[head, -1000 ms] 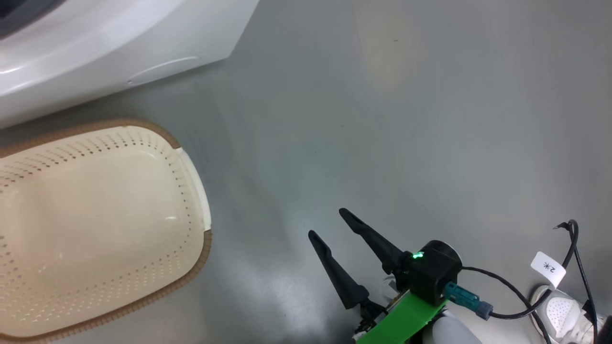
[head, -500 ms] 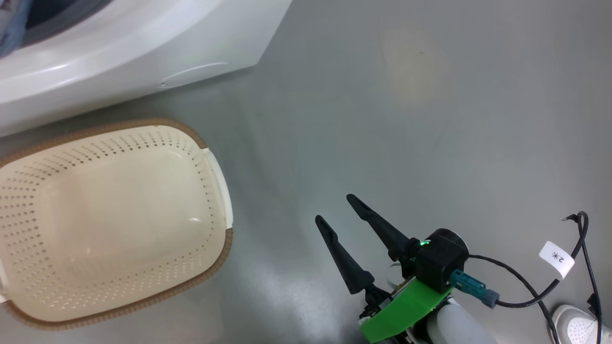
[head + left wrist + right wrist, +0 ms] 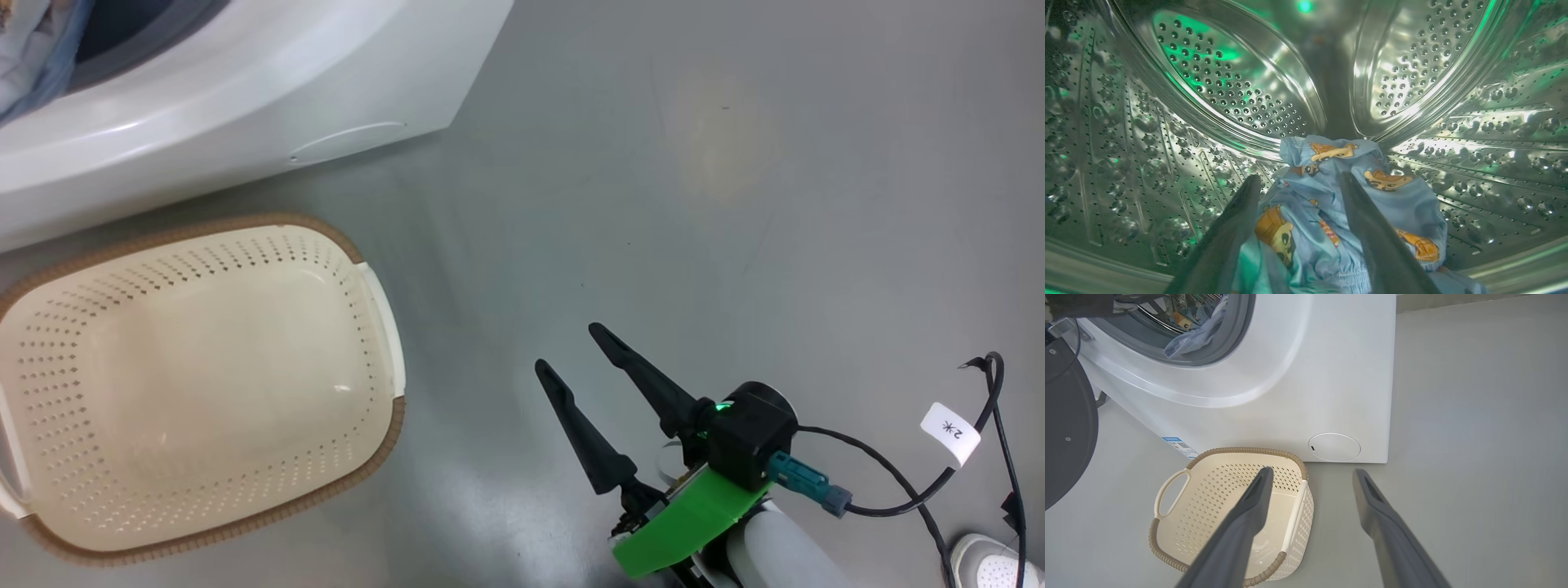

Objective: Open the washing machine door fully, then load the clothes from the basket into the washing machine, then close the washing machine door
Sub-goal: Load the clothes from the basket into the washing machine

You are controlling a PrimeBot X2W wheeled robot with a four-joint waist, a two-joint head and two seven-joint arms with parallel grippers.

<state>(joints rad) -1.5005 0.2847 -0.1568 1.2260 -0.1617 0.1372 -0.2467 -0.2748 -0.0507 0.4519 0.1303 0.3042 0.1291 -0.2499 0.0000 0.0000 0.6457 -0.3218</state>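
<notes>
The washing machine [image 3: 1306,375] stands with its dark round door [image 3: 1065,428] swung open at the left. My left gripper [image 3: 1300,177] is inside the steel drum [image 3: 1229,81], open, its fingers spread over blue clothes [image 3: 1331,196] with orange prints lying on the drum floor. A blue fold [image 3: 1196,330] hangs over the grey gasket. The cream basket [image 3: 196,384] sits on the floor in front of the machine [image 3: 245,90] with nothing in it. My right gripper [image 3: 567,347] hovers open above the floor to the right of the basket [image 3: 1229,506], holding nothing.
Grey floor [image 3: 735,245] stretches to the right of the machine. A black cable with a white tag [image 3: 949,433] trails from my right wrist. A person's white shoe [image 3: 992,559] is at the lower right corner. A round flap [image 3: 1334,447] is low on the machine's front.
The head camera has shifted, so more of the basket and the machine's opening shows. Both grippers stay open; the right one has edged slightly forward over the floor.
</notes>
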